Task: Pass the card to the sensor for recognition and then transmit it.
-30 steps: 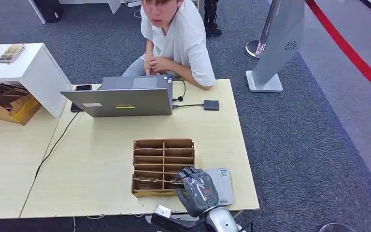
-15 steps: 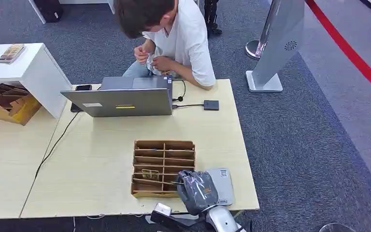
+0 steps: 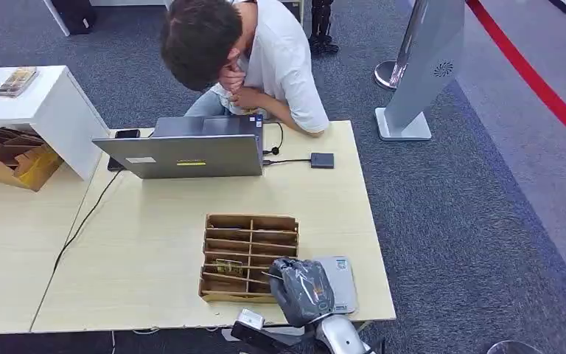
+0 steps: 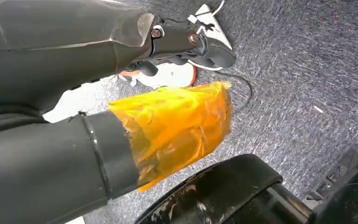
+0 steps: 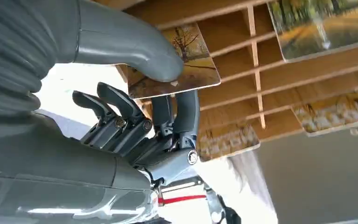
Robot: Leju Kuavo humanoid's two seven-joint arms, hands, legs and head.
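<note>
R hand (image 5: 168, 116) now has the card (image 5: 177, 63) pinched thumb-to-fingers, at the wooden slot rack (image 3: 249, 254) edge; it's drawn back twd the grey sensor pad (image 3: 341, 284) just beside it. Pick looks done, scan next. L hand: open, empty.

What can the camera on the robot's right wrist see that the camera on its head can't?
The right wrist view alone shows the grip: the right hand pinches a card with a tree picture between thumb and fingers, and other picture cards lie in nearby slots. The head view alone shows the whole table, the laptop, the person behind it and the flat grey device beside the hand. Both show the right hand at the wooden card rack.
</note>
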